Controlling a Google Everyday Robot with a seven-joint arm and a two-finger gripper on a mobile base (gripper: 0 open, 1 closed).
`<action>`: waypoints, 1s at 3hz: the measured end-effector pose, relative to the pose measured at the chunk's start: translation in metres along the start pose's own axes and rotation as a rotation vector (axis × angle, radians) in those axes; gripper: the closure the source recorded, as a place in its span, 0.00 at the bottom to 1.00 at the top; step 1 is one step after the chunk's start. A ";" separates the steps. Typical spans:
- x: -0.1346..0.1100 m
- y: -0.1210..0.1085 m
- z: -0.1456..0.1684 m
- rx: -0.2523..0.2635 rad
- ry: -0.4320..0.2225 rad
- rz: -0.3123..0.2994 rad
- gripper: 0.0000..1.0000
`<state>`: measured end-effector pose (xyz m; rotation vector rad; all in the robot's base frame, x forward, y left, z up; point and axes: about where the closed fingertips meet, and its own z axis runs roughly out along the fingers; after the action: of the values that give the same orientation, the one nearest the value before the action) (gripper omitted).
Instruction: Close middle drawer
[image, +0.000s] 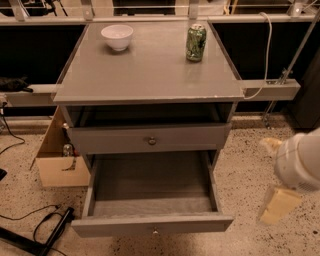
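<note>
Camera view: blurred pincer (278, 200) right of open middle drawer (152, 226), grip state unclear.

Soft overhead light spreads evenly over the bench (150, 75), with a pale sheen beside the green can (196, 43). Deep shadow fills the recess (150, 114) under the top, and the hand (276, 175) at the lower right edge looks washed pale.

Speckled terrazzo floor (250, 165), open cardboard box (52, 167) at left, pale rail (272, 90) along dark back wall (30, 55)
</note>
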<state>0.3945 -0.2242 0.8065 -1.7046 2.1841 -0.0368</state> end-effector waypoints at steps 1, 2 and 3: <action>0.026 0.038 0.076 -0.049 0.008 0.020 0.00; 0.046 0.069 0.132 -0.112 0.018 0.070 0.00; 0.048 0.073 0.138 -0.120 0.017 0.080 0.00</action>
<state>0.3583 -0.2221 0.6475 -1.6832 2.3073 0.1029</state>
